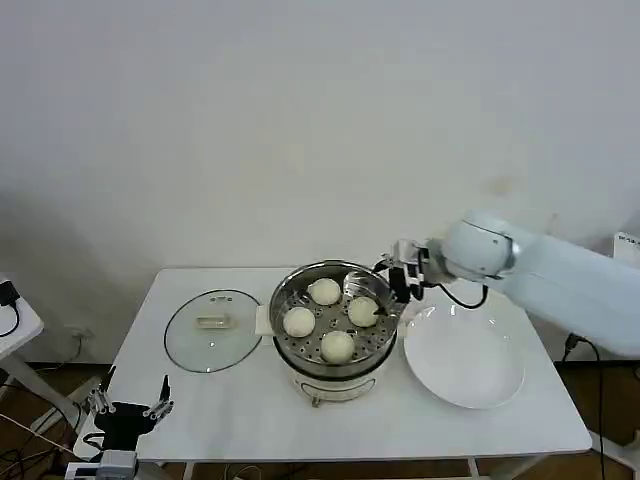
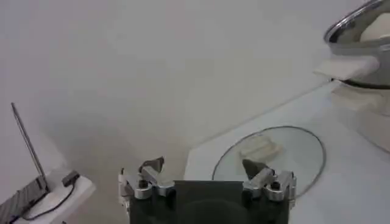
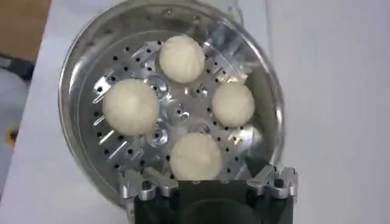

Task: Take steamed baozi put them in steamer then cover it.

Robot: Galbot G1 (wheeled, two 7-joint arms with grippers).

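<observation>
Four smooth round baozi (image 1: pixel 337 346); perforated steamer (image 1: pixel 290 349)

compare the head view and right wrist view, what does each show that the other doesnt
Head view alone: the glass cover lying on the table left of the steamer, the bare white plate to its right, and the left gripper low at the table's front-left edge.

Right wrist view alone: the perforated tray's holes close up.

Both: four baozi in the steamer, with the right gripper at its rim.

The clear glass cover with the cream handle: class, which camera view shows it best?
The head view: the whole clear glass cover lies flat on the white table. The left wrist view shows it partly hidden behind the left pincer.
</observation>
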